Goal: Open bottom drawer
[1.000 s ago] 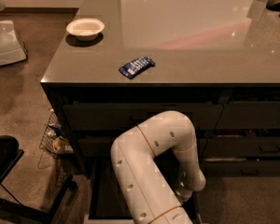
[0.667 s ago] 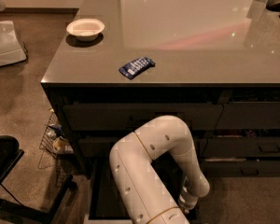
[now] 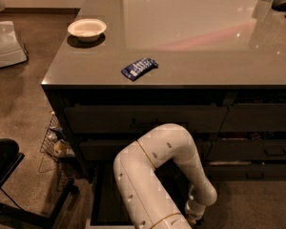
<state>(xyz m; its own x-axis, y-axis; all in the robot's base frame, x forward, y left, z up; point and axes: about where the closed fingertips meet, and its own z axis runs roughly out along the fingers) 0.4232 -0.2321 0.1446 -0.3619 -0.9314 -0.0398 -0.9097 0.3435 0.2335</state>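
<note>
though partly hidden by the arm, wide dark grey-brown bottom drawer (image 3: 104, 194): stands out at floor level under the taller fronts, dark inside exposed; judged open or nearly so.
white jointed robot arm (image 3: 157, 163): folded steeply down, probably because the handle sits so low.
two-finger gripper (image 3: 195, 214): at the frame's lower edge, just right of the exposed cavity; cannot tell whether wide, narrow or holding.
glossy grey countertop (image 3: 205, 66): carries white round bowl (image 3: 86, 29) and blue snack packet (image 3: 139, 68), well apart from the work, so no hindrance.

Dim warm light glares off the countertop (image 3: 195, 61); claw (image 3: 194, 217) low in shadow.
</note>
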